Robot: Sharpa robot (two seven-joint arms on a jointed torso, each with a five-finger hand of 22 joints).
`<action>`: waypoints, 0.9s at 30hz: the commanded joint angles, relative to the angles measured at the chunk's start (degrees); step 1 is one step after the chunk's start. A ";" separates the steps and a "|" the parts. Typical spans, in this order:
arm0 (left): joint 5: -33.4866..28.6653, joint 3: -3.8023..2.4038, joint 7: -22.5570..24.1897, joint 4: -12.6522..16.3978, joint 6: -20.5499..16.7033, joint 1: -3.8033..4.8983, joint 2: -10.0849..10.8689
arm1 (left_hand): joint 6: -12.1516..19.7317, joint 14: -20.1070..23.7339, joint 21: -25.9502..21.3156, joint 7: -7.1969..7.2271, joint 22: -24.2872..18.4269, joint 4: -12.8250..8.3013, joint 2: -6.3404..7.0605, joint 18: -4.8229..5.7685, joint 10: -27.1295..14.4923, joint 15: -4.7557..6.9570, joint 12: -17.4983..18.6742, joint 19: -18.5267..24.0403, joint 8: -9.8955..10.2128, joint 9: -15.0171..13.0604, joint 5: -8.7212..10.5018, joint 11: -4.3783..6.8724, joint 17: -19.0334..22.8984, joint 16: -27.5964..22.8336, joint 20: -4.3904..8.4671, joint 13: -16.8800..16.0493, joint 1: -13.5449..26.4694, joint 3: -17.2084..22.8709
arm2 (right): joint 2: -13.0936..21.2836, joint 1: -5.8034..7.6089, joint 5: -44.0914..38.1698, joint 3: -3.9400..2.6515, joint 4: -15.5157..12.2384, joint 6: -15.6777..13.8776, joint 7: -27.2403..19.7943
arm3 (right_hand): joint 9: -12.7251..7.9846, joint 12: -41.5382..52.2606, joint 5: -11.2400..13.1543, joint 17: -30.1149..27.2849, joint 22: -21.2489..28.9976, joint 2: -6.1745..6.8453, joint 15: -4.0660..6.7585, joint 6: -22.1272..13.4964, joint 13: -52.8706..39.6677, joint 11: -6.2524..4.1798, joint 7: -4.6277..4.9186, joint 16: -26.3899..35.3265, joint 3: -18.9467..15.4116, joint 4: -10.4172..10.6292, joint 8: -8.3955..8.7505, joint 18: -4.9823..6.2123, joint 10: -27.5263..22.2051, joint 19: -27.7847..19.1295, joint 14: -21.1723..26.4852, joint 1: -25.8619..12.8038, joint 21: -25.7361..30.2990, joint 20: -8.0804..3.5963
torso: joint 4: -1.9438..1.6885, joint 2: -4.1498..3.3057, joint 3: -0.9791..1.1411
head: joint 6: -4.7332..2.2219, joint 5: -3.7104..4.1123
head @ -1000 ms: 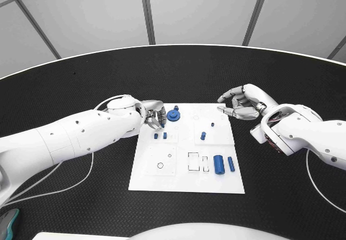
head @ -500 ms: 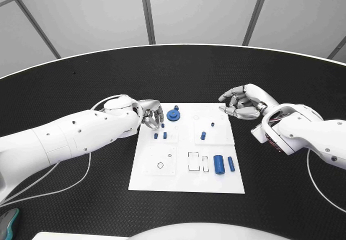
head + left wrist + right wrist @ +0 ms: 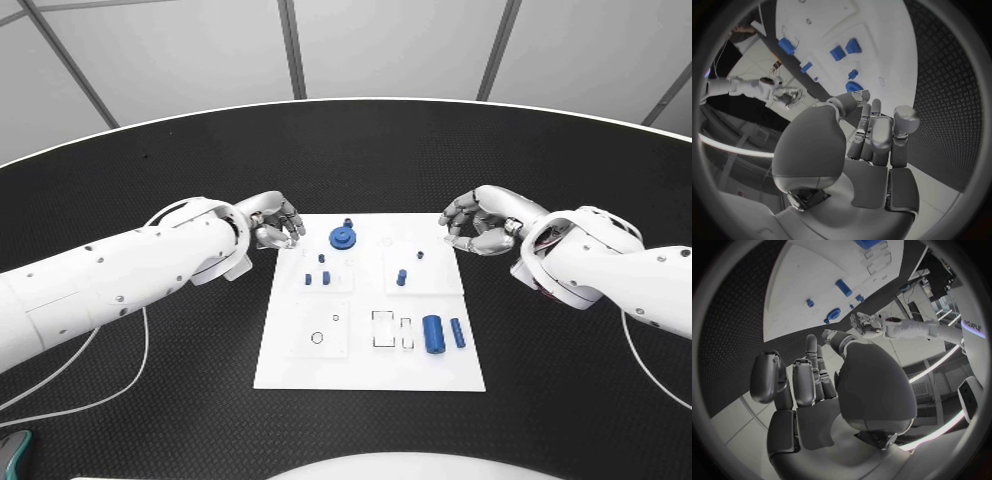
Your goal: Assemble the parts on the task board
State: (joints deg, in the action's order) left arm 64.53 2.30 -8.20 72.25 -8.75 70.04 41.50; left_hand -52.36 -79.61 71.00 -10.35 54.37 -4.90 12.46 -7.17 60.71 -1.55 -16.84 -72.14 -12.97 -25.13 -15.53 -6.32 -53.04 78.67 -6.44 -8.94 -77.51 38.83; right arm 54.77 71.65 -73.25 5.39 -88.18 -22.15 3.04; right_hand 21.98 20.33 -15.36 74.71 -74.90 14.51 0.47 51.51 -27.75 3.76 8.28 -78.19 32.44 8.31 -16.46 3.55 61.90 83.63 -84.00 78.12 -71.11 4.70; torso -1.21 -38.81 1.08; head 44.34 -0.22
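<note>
As the left hand drew back from the round blue part, fingers curled, empty; right hand likewise; board assembly unfinished

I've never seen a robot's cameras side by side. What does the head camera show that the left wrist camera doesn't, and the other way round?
Head view alone: the whole task board at once, with both arms coming in from either side. Left wrist view alone: the left hand from behind, holding nothing. Both share the board, the round blue part at its far end, and the right hand across the board.
</note>
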 commanded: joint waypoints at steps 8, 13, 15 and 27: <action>-46.31 0.03 12.20 4.58 0.70 0.14 6.25 | -1.39 11.65 -13.96 0.07 -18.72 1.25 -0.61 -3.56 0.13 0.10 1.18 11.00 -0.76 -0.09 0.06 0.01 24.29 -12.87 0.08 0.80 1.90 -1.93 | -2.76 0.00 -20.60 -0.01 2.54 5.29 5.38 | -0.40 -6.93 1.93 0.20 -4.23 0.63 -0.14 0.51 6.05 0.66 0.12 -0.26 0.72 -0.24 1.61 -0.07 0.49 1.43 -2.86 -0.38 -2.52 0.36 | 0.33 0.90 0.01 | -1.54 2.84; -56.96 0.04 16.34 7.07 2.87 0.13 7.89 | -1.64 12.89 -16.32 0.39 -20.31 1.86 -0.97 -3.52 1.82 0.26 1.01 11.38 -0.78 -0.01 0.13 0.38 25.54 -14.53 0.19 0.90 2.46 -3.78 | -4.93 -0.01 -22.91 0.01 4.14 5.87 5.80 | -0.43 -7.50 2.04 0.30 -4.31 0.66 -0.25 0.58 6.59 0.79 0.21 -0.38 0.88 -0.34 1.74 -0.08 0.46 1.45 -2.90 -0.33 -2.59 0.43 | 0.34 0.77 0.01 | -2.10 3.17; -60.60 0.05 17.66 7.98 3.71 0.13 8.45 | -1.74 13.03 -16.83 0.52 -20.68 1.94 -1.00 -3.52 2.80 0.42 0.51 11.33 -0.77 0.03 0.13 0.61 25.75 -14.72 0.29 0.68 2.52 -4.39 | -5.92 -0.02 -23.32 0.01 4.67 6.07 5.72 | -0.43 -7.71 1.99 0.41 -4.32 0.63 -0.31 0.66 6.80 0.84 0.28 -0.48 0.99 -0.42 1.77 -0.06 0.50 1.45 -2.94 -0.26 -2.58 0.43 | 0.26 0.69 -0.04 | -2.26 3.27; -66.01 0.05 19.79 10.10 5.29 0.13 9.97 | -2.00 13.41 -17.35 0.49 -21.03 1.96 -1.28 -3.49 2.87 0.46 0.43 11.37 -0.85 0.03 0.10 0.63 25.96 -14.98 0.36 0.61 2.35 -4.77 | -9.66 -0.51 -23.82 0.06 6.72 8.14 5.03 | -0.21 -8.52 1.43 0.69 -4.52 0.34 -0.43 1.91 7.81 0.91 0.29 -0.81 1.41 -0.78 1.42 -0.07 1.15 1.50 -3.04 -0.07 -2.77 0.44 | 0.27 0.53 -0.22 | -2.05 3.18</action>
State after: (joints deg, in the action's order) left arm -1.42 2.35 11.55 82.29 -3.51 70.17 51.43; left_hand -54.07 -66.52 53.96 -9.81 33.41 -2.93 11.41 -10.31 63.28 -1.14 -16.19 -61.00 -13.55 -25.18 -15.53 -5.60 -27.15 64.07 -6.34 -8.28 -75.48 34.47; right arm 45.32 71.18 -97.06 5.44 -81.56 -14.14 8.09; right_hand 21.72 12.03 -13.63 74.92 -74.90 14.89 0.47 53.14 -19.98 4.48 8.50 -78.85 33.55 7.51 -15.04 3.55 62.75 83.84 -83.99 77.74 -73.59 4.91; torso -0.99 -38.22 0.92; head 42.17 3.08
